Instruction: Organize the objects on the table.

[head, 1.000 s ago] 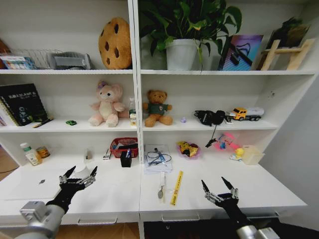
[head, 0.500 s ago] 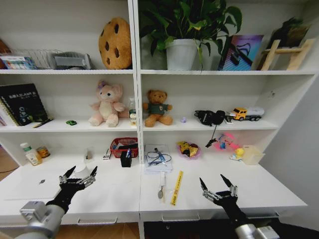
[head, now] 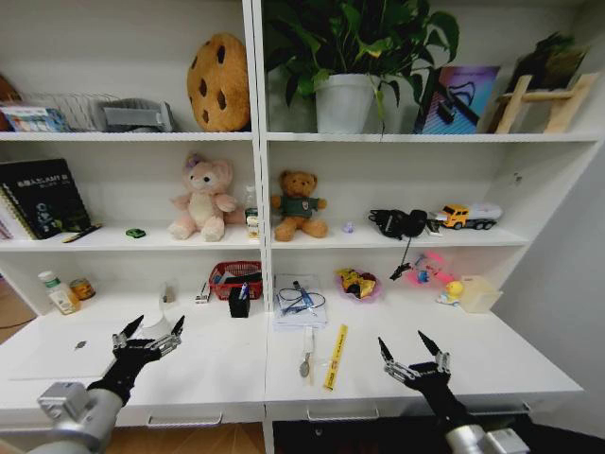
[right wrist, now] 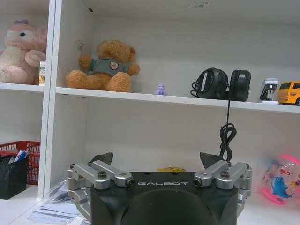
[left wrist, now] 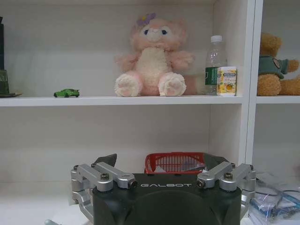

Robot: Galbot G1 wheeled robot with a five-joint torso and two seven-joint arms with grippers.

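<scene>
A thin silver laptop (head: 52, 357) with a dark logo lies flat at the table's (head: 217, 364) left end. My left gripper (head: 148, 331) hovers open just right of it, holding nothing. A yellow ruler (head: 335, 357) and a white-handled utensil (head: 307, 352) lie near the middle front. Behind them a clear pouch with a blue pen (head: 301, 299) rests on papers. A black pen cup (head: 239, 303) stands before a red basket (head: 236, 276). My right gripper (head: 409, 352) is open and empty over the front right. The left wrist view has the open gripper (left wrist: 161, 159) facing the red basket (left wrist: 174, 162).
Bottles (head: 60, 293) and a can (head: 82, 288) stand at the back left. A pink bowl (head: 357, 285), pink toy (head: 430, 270) and clear box (head: 477, 294) sit at the back right. Shelves above hold plush toys (head: 202, 199), headphones (head: 399, 222) and a green toy car (left wrist: 66, 93).
My right gripper has edged slightly left and up. The left gripper and the objects have not moved.
</scene>
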